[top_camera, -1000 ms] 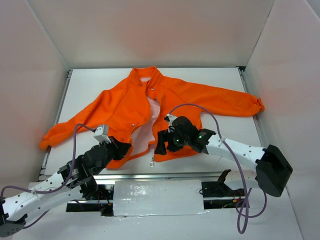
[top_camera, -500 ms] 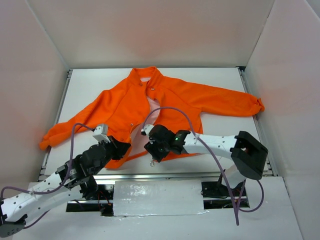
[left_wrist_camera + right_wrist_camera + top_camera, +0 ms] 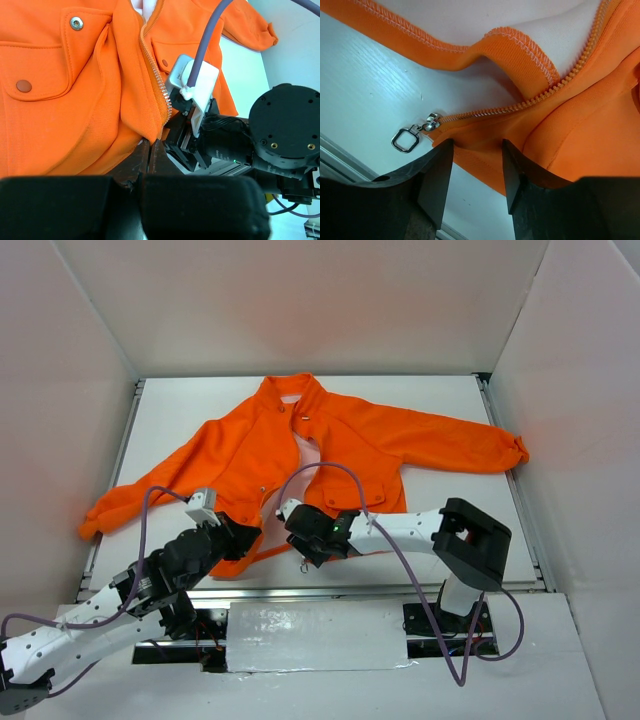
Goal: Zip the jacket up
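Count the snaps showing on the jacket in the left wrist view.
3. A silver snap high in the view, an orange snap lower near the image's edge, and a third snap across the zipper. More may be hidden.

Bright even overhead light, soft shadows, near fingers [image 3: 150, 200] blurred

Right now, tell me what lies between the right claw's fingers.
Hem fabric of the jacket, beside the zipper's bottom end, sits between the right claw's fingers, in the right wrist view. The zipper pull ring lies outside them.
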